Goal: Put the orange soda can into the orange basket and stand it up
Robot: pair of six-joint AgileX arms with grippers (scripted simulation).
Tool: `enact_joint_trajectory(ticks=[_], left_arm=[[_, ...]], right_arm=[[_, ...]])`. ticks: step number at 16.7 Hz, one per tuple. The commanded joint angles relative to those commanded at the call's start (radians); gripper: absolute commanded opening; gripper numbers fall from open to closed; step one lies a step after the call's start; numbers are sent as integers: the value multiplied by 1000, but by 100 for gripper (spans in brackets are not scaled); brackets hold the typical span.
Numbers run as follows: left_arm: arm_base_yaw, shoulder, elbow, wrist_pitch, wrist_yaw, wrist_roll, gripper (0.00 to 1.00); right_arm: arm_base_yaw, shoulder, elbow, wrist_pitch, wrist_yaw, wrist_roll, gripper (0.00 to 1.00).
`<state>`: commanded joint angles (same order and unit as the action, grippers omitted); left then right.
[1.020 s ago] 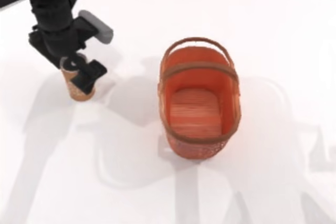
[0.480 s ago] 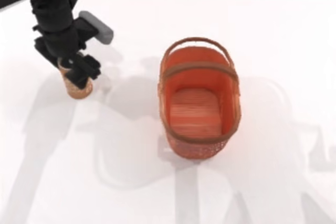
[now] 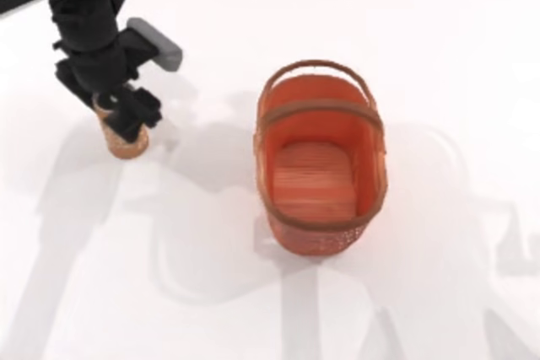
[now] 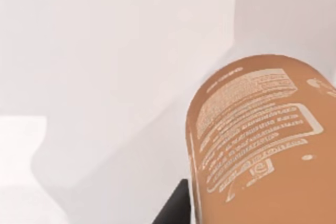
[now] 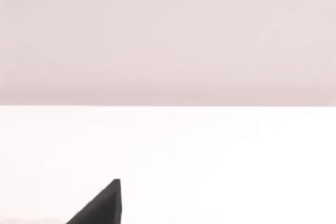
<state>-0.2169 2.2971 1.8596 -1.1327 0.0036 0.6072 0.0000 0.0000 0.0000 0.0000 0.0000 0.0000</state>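
I see the white surface [image 3: 439, 56] filling the view from above, with soft grey shadows across it. The biggest thing on it is the orange basket [image 3: 371, 170], sitting right of centre, oval, with a brown rim and one arched brown handle crossing its far half; its ribbed floor is bare. My left arm reaches down from the far left corner, black with a grey block on its side, and my left hand [image 3: 121, 114] sits over the orange soda can [image 3: 126, 142]. The can stands on the left side of the surface, well apart from the basket, and only its lower tan-orange body shows below the dark fingers. The hand looks clenched on the can's upper part. From the left wrist camera the can [image 4: 262, 140] fills much of the frame, its side covered in white printed text, with a dark sliver of one finger [image 4: 176, 208] just beside it. My right arm does not show from above; its wrist camera gives only the plain surface, a pale wall beyond and one dark fingertip [image 5: 102, 205], so I cannot tell how the right hand stands
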Motion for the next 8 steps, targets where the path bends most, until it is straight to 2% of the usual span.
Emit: enact_joint_trajectory(ticks=[6, 8], left_arm=[[1, -2, -1, 0, 0, 1, 0], [-3, -4, -7, 30, 26, -7, 0]], right_arm=[[0, 0, 0, 0, 0, 0, 100], [0, 0, 0, 0, 0, 0, 100]])
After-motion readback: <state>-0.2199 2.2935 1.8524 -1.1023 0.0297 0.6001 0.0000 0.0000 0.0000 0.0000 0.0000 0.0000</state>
